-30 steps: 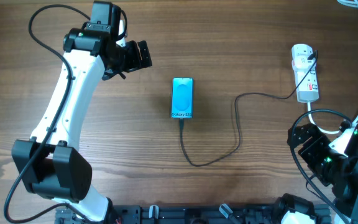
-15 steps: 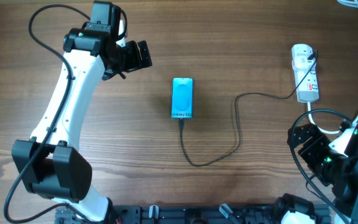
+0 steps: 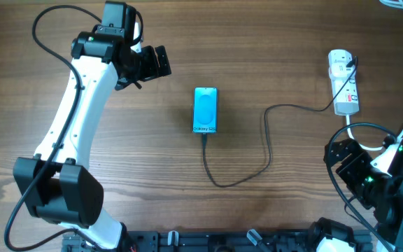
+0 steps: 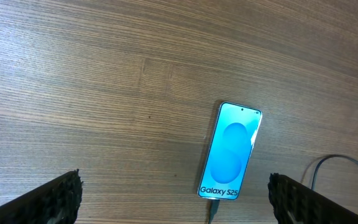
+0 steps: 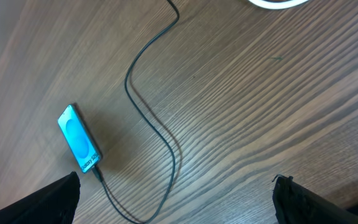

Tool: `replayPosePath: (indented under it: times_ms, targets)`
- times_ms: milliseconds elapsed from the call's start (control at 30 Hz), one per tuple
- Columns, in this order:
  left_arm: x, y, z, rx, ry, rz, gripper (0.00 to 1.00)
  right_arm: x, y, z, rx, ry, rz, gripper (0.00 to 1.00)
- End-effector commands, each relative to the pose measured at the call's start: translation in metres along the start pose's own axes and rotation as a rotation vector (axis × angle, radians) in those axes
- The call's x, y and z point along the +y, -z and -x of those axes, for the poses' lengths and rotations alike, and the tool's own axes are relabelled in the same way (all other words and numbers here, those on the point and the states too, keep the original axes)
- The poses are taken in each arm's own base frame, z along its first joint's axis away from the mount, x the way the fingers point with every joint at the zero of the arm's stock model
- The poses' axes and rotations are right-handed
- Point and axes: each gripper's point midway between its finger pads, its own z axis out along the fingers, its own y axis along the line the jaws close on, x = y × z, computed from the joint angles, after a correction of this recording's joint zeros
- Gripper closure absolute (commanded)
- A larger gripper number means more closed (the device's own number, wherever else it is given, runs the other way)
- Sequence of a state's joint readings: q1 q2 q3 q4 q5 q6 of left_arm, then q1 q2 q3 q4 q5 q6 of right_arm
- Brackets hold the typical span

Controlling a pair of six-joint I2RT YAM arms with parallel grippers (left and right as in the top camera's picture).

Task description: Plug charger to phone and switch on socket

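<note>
Socket (image 3: 343,87) at table's 2 o'clock, long axis 12–6. It sits at 12 o'clock from right gripper (image 3: 340,161), near. Left gripper (image 3: 161,61) well apart. Both spread, empty. Charger (image 3: 204,148) tip touches the 6 o'clock end of the phone (image 3: 205,110), mid-table.

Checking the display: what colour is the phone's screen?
Bright cyan-teal; the phone shows best in the left wrist view.

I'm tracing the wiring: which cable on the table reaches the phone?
The thin black charger, looping from the socket to the Galaxy S25 end of the phone; the thick white cord only leaves the socket.
</note>
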State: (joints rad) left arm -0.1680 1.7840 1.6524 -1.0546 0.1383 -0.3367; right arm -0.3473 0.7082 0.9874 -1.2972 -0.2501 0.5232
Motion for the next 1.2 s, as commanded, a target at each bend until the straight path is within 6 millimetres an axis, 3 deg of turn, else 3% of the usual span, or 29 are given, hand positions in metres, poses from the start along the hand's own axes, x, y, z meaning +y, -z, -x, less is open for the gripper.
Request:
replayPosePath:
  times_ms: [0,200,433,533,833,1000,1167]
  targets:
    - [0.002,-0.003,-0.001,0.006,0.011,0.012,0.0,-0.007,-0.001,0.003,-0.021,0.005,-0.037,0.0]
    - [0.002,-0.003,-0.001,0.006,0.011,0.012,0.0,-0.001,-0.004,0.007,-0.041,0.031,-0.013,0.0]
    - [0.001,-0.003,-0.001,0.006,0.011,0.011,0.0,0.046,0.0,0.019,-0.223,0.271,0.154,0.0]
    - [0.001,-0.003,-0.001,0.006,0.011,0.011,0.0,0.054,0.004,0.019,-0.3,0.35,0.202,0.0]
    - [0.001,-0.003,-0.001,0.006,0.011,0.011,0.0,0.06,-0.007,0.018,-0.467,0.469,0.331,0.0]
    - [0.002,-0.003,-0.001,0.006,0.011,0.012,0.0,0.068,-0.016,0.002,-0.522,0.631,0.44,0.0]
    - [0.002,-0.003,-0.001,0.006,0.011,0.012,0.0,0.069,-0.029,-0.004,-0.572,0.651,0.502,0.0]
